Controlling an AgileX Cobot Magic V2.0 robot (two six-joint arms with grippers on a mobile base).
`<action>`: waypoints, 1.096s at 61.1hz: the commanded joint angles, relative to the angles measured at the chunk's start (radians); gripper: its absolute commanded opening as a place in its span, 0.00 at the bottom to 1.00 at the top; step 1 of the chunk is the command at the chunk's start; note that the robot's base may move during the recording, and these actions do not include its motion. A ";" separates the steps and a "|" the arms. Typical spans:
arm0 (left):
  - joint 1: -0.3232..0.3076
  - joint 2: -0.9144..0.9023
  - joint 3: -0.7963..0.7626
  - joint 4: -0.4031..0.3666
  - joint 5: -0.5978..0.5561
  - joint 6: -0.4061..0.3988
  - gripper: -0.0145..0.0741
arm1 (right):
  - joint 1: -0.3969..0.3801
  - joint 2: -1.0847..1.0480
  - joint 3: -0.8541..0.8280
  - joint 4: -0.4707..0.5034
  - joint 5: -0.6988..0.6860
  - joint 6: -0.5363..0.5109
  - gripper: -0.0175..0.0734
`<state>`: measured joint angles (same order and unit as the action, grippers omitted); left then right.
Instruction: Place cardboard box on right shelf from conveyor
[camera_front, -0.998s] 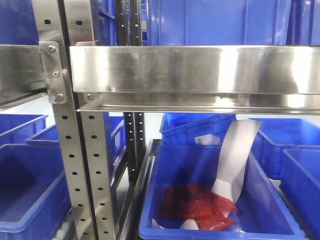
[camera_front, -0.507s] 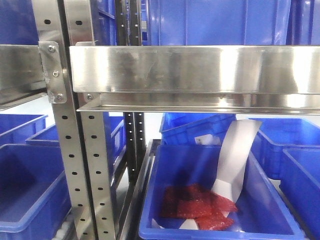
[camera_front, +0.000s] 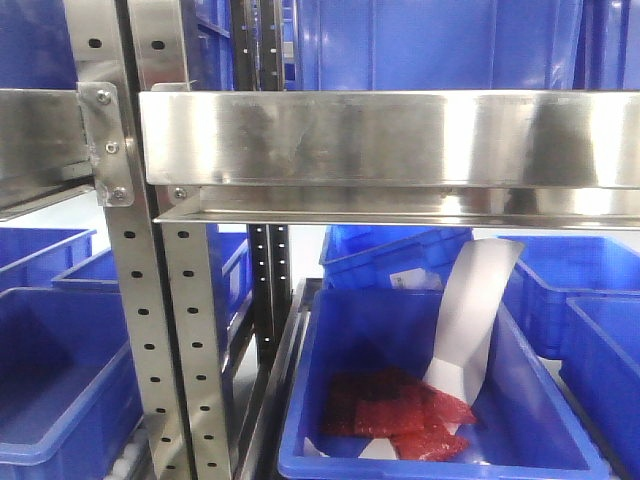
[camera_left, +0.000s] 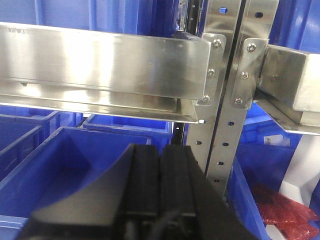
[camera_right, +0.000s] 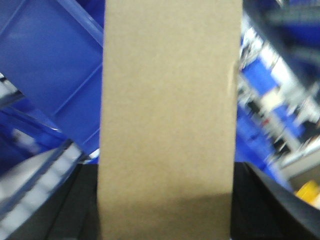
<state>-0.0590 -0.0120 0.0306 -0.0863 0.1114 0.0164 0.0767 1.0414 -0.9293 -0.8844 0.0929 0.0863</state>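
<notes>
Between the right gripper (camera_right: 167, 220) jaws, the cardboard box (camera_right: 167, 115) stands gripped, filling only the right wrist view. Only the left wrist view shows the left gripper (camera_left: 161, 185), jaws pressed together and empty, below the shelf rail (camera_left: 105, 67). Front view shows the right shelf (camera_front: 390, 140) without either gripper.

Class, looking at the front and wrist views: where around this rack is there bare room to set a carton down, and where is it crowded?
Free: the bare floor of the left blue bin beside the perforated upright. Crowded: the middle blue bin under the steel shelf rail holds red packets and a white sheet. The shelf top is hidden behind its rail.
</notes>
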 joint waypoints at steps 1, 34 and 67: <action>-0.003 -0.008 -0.003 -0.005 -0.081 -0.005 0.03 | 0.001 0.008 -0.042 -0.114 -0.136 -0.009 0.61; -0.003 -0.008 -0.003 -0.005 -0.081 -0.005 0.03 | 0.001 0.215 -0.042 -0.284 -0.354 -0.009 0.61; -0.003 -0.008 -0.003 -0.005 -0.081 -0.005 0.03 | 0.001 0.321 -0.042 -0.683 -0.354 -0.009 0.61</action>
<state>-0.0590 -0.0120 0.0306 -0.0863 0.1114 0.0164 0.0790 1.3845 -0.9298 -1.5635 -0.2469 0.0827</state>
